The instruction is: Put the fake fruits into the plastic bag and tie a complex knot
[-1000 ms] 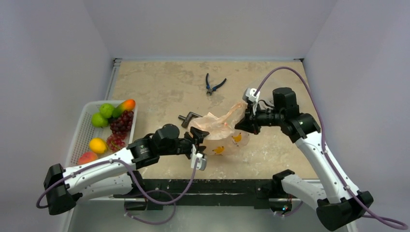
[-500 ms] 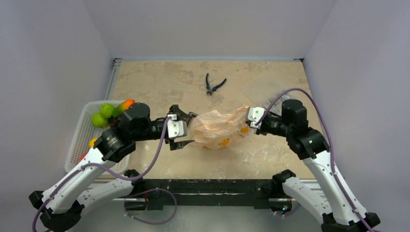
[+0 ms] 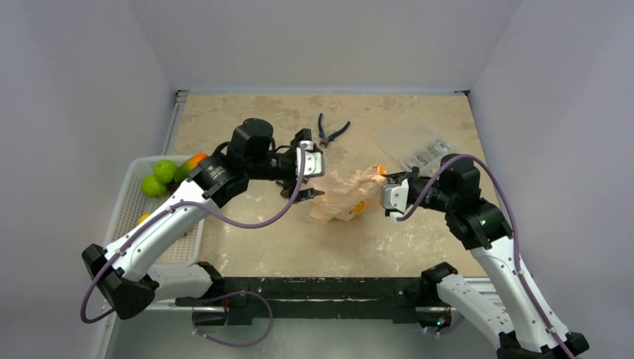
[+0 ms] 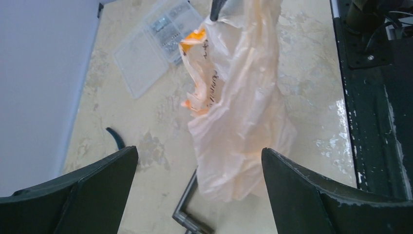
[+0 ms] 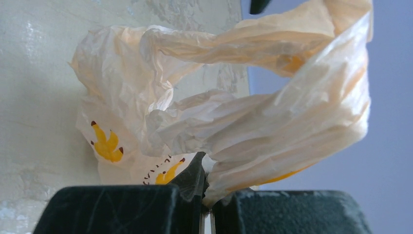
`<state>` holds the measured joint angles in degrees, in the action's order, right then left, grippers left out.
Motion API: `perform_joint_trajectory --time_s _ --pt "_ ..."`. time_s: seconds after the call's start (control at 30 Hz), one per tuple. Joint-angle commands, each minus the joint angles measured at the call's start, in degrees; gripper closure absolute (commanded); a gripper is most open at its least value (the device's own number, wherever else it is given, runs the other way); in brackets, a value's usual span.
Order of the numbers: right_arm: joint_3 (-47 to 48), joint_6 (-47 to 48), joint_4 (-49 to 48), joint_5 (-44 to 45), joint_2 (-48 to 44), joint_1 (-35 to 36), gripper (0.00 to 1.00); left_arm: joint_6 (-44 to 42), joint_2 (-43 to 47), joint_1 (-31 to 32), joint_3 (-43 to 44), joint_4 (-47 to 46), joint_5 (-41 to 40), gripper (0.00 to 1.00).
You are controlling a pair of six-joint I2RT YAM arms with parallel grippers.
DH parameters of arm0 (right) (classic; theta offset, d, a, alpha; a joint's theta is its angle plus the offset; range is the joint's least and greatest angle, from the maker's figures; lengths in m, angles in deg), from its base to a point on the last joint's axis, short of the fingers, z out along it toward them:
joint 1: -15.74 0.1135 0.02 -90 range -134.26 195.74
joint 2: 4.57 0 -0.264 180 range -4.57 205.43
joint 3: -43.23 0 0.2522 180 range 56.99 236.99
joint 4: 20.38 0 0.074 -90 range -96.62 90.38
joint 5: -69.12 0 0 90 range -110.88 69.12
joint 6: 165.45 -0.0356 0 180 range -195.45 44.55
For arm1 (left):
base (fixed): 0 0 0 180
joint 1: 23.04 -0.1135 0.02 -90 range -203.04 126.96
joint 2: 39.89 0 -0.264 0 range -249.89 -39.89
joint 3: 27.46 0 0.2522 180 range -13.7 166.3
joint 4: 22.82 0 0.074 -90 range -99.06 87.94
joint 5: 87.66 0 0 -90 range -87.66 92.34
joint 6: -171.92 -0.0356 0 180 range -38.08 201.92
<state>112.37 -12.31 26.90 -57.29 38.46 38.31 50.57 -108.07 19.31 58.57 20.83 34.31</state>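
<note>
A: Starting from above. Finding the plastic bag (image 3: 340, 200) where?

B: Finding it hanging crumpled above mid-tabletop (image 3: 299, 247), between the left gripper (image 3: 314, 168) and the right gripper (image 3: 383, 181). Seeing the left jaws spread wide, gripping nothing, hovering just beside the bag's left end. Seeing the right jaws pinching its right end. Spotting the fake fruits (image 3: 163, 170) sitting in a white basket (image 3: 123, 211) at the left edge, well apart from the bag. Noting pliers (image 3: 330, 132) and a clear box (image 3: 419, 146) lying farther back.

A: Moving on to the left wrist?

B: Seeing both jaws standing far apart at the bottom corners, touching nothing. Watching the bag stretching between them, hanging from the right gripper's tip at the top, with its near end drooping beside an L-shaped black key (image 4: 187, 214).

A: And turning to the right wrist?

B: Seeing the jaws pressing together on a fold of the film. Watching the bag bunching ahead, with yellow banana prints (image 5: 107, 144) showing at its lower left.
</note>
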Motion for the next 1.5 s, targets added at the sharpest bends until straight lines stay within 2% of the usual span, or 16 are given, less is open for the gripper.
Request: perform_joint_trajectory --time_s 0.0,0.2,0.23,0.4,0.43,0.6,0.7,0.73,0.8,0.83,0.87,0.9,1.03,1.13,1.33,1.47 --pt "0.1 9.0 0.1 -3.5 -1.6 0.2 1.00 -8.1 -3.1 -0.6 4.5 -1.5 5.7 0.00" --pt "-1.9 6.8 -3.0 -2.8 -2.8 0.3 1.00 -21.3 -8.5 4.5 2.7 5.9 8.4 0.18" --pt "-2.6 6.8 -3.5 -2.6 -3.6 0.3 1.00 -21.6 -8.7 6.1 0.6 3.6 7.1 0.27" --pt "-3.1 4.9 -3.3 0.7 -5.8 0.3 1.00 -19.2 -5.8 13.0 -8.4 -0.9 -2.9 0.95" --pt "-2.7 4.6 -2.4 1.1 -5.6 0.2 1.00 -18.7 -3.4 15.1 -12.6 -3.1 -5.7 1.00" --pt "-4.6 0.4 -3.4 1.5 -5.6 0.3 1.00 -14.5 4.8 30.1 -31.0 -10.1 -19.2 1.00" --pt "-6.7 -3.3 -6.8 3.5 -5.5 0.2 1.00 -10.4 5.7 31.9 -34.9 -14.3 -24.9 1.00" --pt "-7.2 -5.2 -7.1 3.5 -5.4 0.1 0.91 -9.6 5.3 31.9 -35.7 -16.5 -27.8 1.00" --pt "-6.0 -6.1 -2.2 2.7 -3.9 0.3 0.39 -8.9 5.0 31.5 -36.3 -21.1 -32.4 1.00" --pt "-4.3 -6.1 2.1 2.7 -2.8 0.2 0.21 -7.7 4.8 30.6 -35.8 -22.8 -33.9 1.00" --pt "-2.4 -6.8 6.2 1.7 -1.9 0.3 0.09 -5.5 4.3 29.3 -34.2 -23.0 -34.4 1.00" --pt "-0.7 -8.8 9.1 2.0 -1.3 0.2 0.02 -3.4 3.8 27.7 -32.7 -22.7 -34.6 1.00" --pt "3.4 -18.1 14.4 7.1 -4.0 0.2 0.01 -4.0 4.6 26.4 -34.6 -28.3 -36.6 1.00" --pt "7.3 -24.7 15.9 5.1 -5.7 0.2 0.01 -5.7 4.4 27.8 -35.8 -28.8 -35.5 1.00" --pt "19.5 -38.3 16.4 4.2 1.1 0.2 0.01 -7.2 3.8 29.2 -38.0 -30.6 -36.2 0.99" --pt "21.6 -50.9 10.5 0.5 5.9 0.1 0.01 -8.4 3.3 30.0 -38.2 -31.6 -35.7 0.96"
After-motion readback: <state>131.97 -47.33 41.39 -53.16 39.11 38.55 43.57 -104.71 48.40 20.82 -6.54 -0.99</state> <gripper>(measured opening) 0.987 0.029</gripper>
